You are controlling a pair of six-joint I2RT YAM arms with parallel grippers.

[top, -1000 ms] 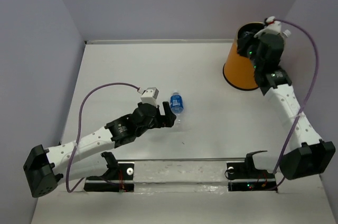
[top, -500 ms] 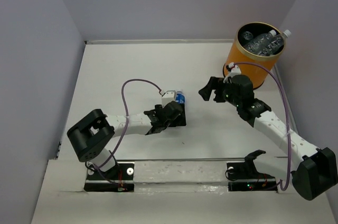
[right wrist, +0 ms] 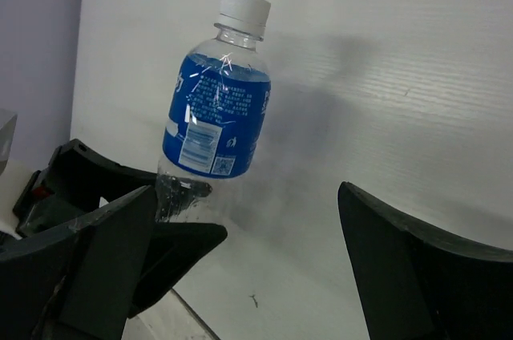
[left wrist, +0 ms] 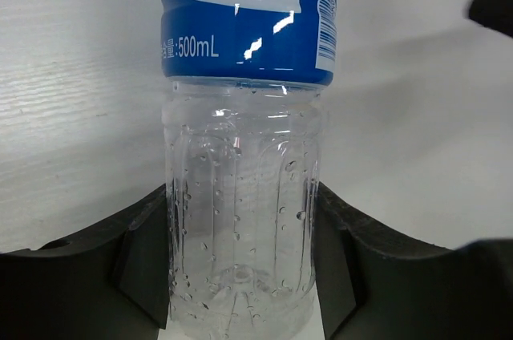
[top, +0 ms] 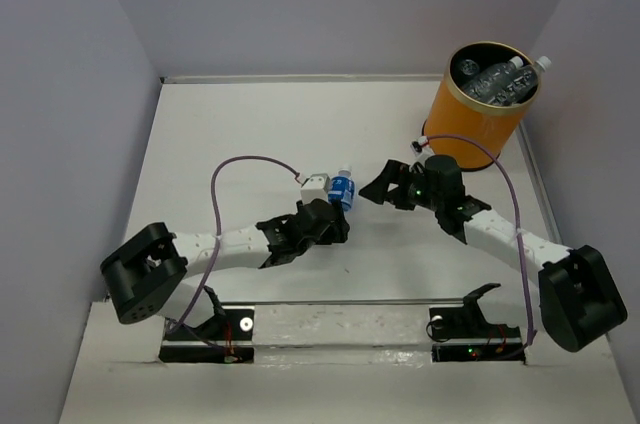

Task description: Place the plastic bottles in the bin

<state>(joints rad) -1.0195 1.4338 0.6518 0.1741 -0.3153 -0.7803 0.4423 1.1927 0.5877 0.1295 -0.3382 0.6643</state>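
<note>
Worktop (top: 250, 124), white, walled on three sides by pale lilac panels.

Left arm reaches in toward the middle. Left end effector (top: 333, 212) pinches the blue-label bottle (left wrist: 240, 196) at its clear lower body. In the left wrist view the black fingers (left wrist: 144, 260) press against both sides of the ribbed plastic, just below the label's edge. Droplets cling inside the clear part.

Bottle sits near the middle of the worktop, between the two end effectors and well apart from the bin. White cap (right wrist: 244, 5) is on and points away from the left fingers; the body is tilted in the right wrist view. (Whether its base touches the surface I cannot tell; the fingers hide it.)

Right arm comes in from the right side, low. Right end effector (right wrist: 247, 196) is spread wide with nothing between the fingers, facing the bottle and near it, not touching.

Bin (top: 480, 129), orange-yellow, stands upright at the far right corner. Several clear bottles (top: 495, 82) lie heaped inside against the dark interior. One white-capped neck (top: 543, 62) pokes over the rim on the far right side.
</note>
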